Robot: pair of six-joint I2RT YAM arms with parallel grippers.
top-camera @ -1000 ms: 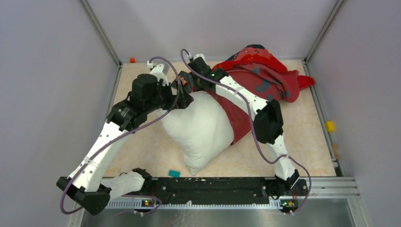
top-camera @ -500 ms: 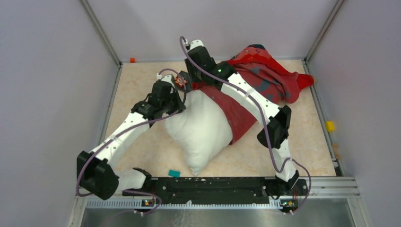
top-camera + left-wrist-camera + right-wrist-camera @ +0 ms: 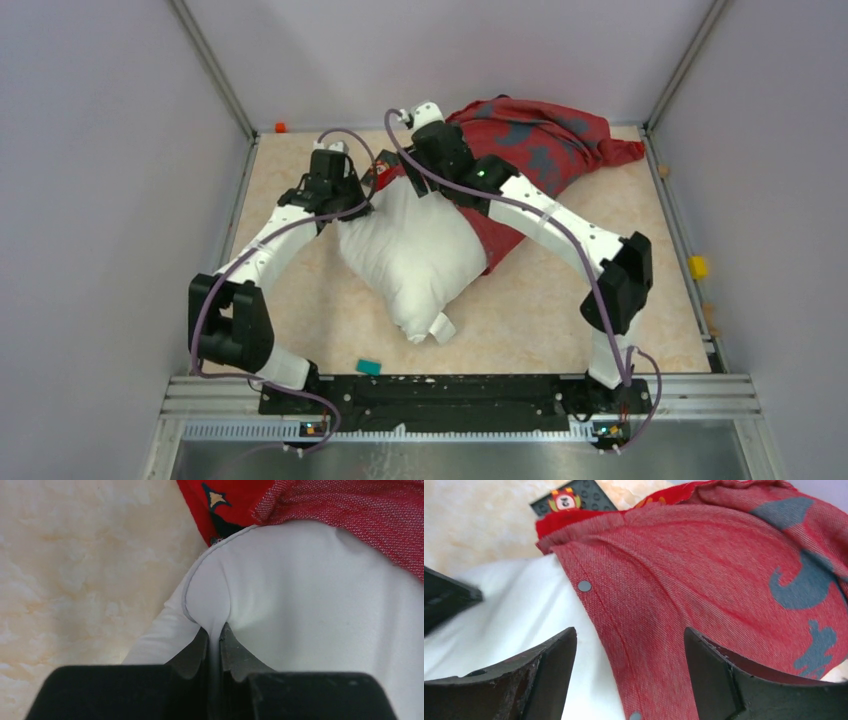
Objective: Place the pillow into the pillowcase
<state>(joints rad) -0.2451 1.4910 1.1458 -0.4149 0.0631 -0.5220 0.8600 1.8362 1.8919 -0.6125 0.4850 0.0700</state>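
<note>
Left wrist: left gripper [image 3: 214, 632] tight on a pillow [image 3: 310, 605] fold; right gripper [image 3: 629, 635] wide apart over pillowcase [image 3: 704, 570].

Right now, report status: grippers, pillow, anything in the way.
Left gripper shut on pillow edge. Right gripper open over case hem. Pillow mostly outside case. Nothing seen blocking.

White pillow [image 3: 415, 262] (plump) lies partly under crumpled red pillowcase [image 3: 540, 150].
</note>
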